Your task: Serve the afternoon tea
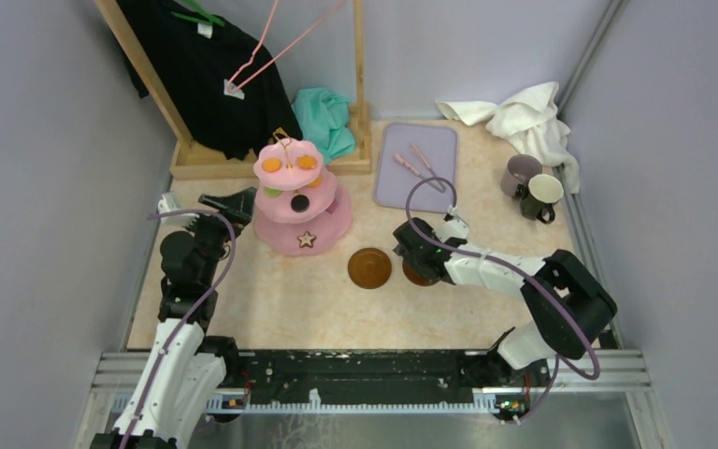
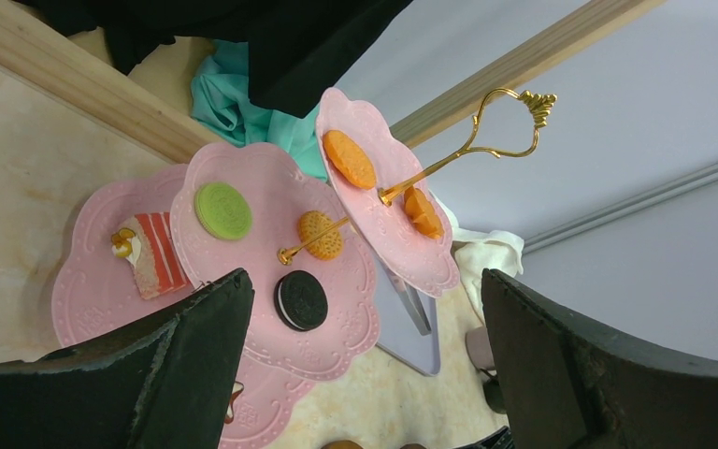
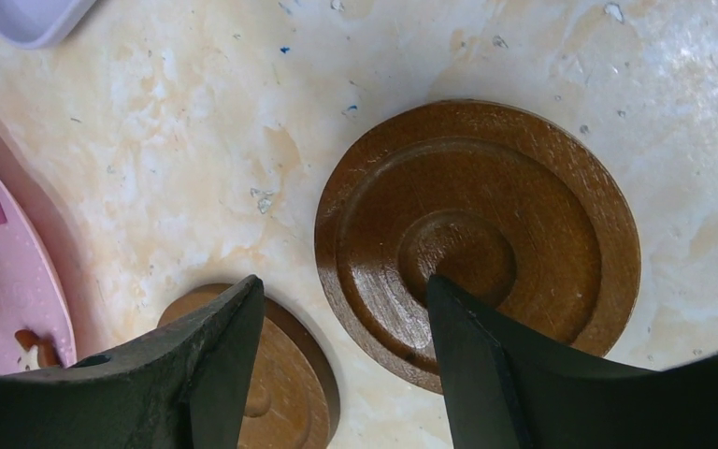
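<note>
Looking down from the top view: finding the pink three-tier stand standing left of centre on the table, carrying two orange rounds on its top tier, a green round and a black round on the middle one, and a brown star on the lowest. Seeing the left gripper hanging just left of the stand, apart from it. Spotting one brown saucer lying bare to the right of the stand and a second saucer just beside it, half hidden under the right gripper. Noting the mauve mug and cream mug standing side by side at the far right, with the lilac tray and pink tongs lying between them and the stand.

Turning to the left wrist view: watching both dark fingers spreading wide, gripping nothing, framing the stand's tiers and gold handle. Also making out a cake slice on the lowest tier.

Turning to the right wrist view: seeing the fingers standing apart, pinching nothing, one tip covering the second saucer's centre, the other overlapping the bare one's rim. Not managing to tell whether either tip is touching.
</note>
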`<state>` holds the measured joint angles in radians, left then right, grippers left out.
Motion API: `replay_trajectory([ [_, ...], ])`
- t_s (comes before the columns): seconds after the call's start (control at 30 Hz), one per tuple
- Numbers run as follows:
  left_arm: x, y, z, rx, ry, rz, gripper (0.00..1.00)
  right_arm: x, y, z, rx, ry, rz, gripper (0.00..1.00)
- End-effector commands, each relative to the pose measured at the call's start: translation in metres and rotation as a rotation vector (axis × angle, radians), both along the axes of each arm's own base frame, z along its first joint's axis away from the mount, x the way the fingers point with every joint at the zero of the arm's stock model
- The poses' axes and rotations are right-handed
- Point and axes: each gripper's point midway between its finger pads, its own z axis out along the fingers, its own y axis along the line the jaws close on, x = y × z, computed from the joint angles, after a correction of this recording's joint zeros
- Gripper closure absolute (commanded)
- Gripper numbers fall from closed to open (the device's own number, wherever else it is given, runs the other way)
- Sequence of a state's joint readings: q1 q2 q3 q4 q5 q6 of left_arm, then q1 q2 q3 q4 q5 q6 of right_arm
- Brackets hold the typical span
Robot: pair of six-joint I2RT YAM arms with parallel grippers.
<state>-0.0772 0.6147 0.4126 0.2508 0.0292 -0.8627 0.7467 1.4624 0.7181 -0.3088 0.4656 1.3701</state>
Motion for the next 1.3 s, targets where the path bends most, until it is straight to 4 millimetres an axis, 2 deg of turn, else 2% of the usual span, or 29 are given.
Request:
replay_trajectory([
  [0.0,-0.002,-0.002,0.018,0.011,-0.047,-0.009,0.04,-0.058,-0.038,-0.041,-0.144,0.212,0.007,0.35],
  [0.2,-0.002,0.0,0.017,0.018,-0.045,0.0,0.04,-0.037,-0.041,-0.019,-0.236,0.133,0.047,0.31],
  [0.4,-0.001,0.003,0.025,0.057,-0.058,0.014,0.04,-0.006,-0.04,0.036,-0.355,0.0,0.155,0.28],
  [0.67,0.002,-0.002,0.039,0.108,-0.081,-0.015,0.03,-0.001,-0.057,0.101,-0.439,-0.124,0.214,0.26],
  [0.73,0.003,-0.006,0.041,0.117,-0.085,-0.036,0.04,0.0,-0.07,0.121,-0.488,-0.161,0.189,0.26],
  [0.8,0.004,-0.011,0.043,0.128,-0.088,-0.064,0.04,0.001,-0.092,0.137,-0.546,-0.164,0.135,0.25],
  [0.87,0.005,-0.015,0.044,0.139,-0.09,-0.089,0.04,0.005,-0.115,0.146,-0.581,-0.143,0.094,0.25],
  [0.97,0.005,-0.022,0.045,0.161,-0.097,-0.13,0.04,0.011,-0.152,0.152,-0.582,-0.116,0.036,0.25],
  [1.13,0.006,-0.029,0.042,0.188,-0.094,-0.178,0.04,0.025,-0.199,0.16,-0.547,-0.174,0.0,0.26],
  [1.27,0.004,-0.034,0.039,0.191,-0.093,-0.208,0.04,0.029,-0.239,0.155,-0.551,-0.166,-0.054,0.29],
])
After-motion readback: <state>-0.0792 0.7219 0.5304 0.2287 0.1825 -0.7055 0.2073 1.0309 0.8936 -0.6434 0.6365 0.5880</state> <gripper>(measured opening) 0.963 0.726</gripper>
